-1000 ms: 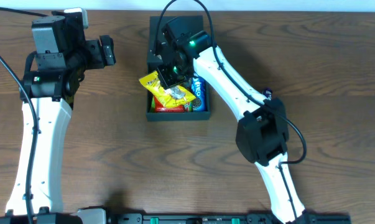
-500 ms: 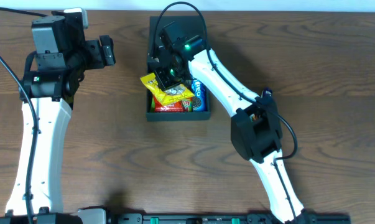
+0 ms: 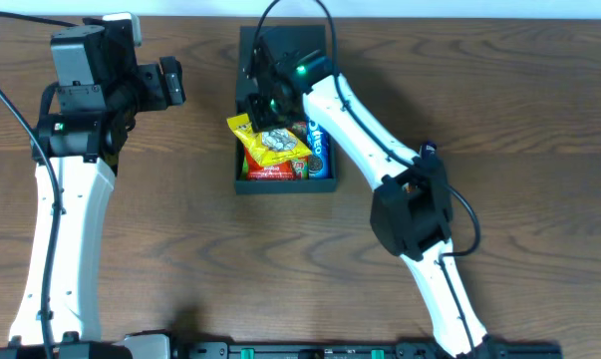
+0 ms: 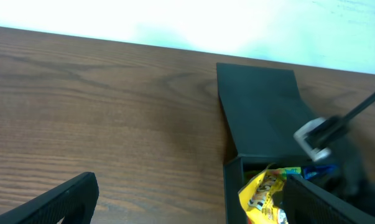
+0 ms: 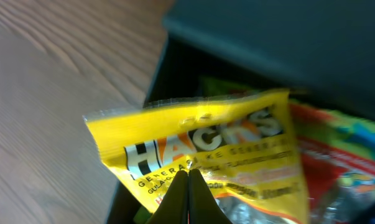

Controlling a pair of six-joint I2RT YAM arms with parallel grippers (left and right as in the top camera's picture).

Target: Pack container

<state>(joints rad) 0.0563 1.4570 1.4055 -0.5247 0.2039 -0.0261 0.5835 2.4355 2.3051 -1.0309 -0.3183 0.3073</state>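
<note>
- The right end effector [image 3: 264, 108] is clenched tight, its two fingers pressed together. It hangs over the container [image 3: 285, 186], which sits open right under it on the tabletop [image 3: 180, 229].
- From above, the arm hides the fingertips. The right wrist camera shows them meeting at a point right against the yellow packet [image 5: 206, 146]. The packet lies just ahead of them, with one corner sticking out over the container's wall. Whether a fold of foil is pinched between them I cannot tell.
- That same close view picks out black lettering on the yellow packet, which is too small to make out from above. It also shows a red packet [image 5: 336, 162] off to the right of the fingers.
- The overhead view shows the blue packet [image 3: 318, 150], lying along the container's side just beside the right arm.
- The left end effector [image 4: 190, 186] is released, fingers spread wide with nothing between them. It is well apart from the container, which lies ahead of it and to its right.
- Its wrist camera gives a plain look at the lid [image 4: 262, 112], folded open beyond the box. From above, the right arm covers much of it.
</note>
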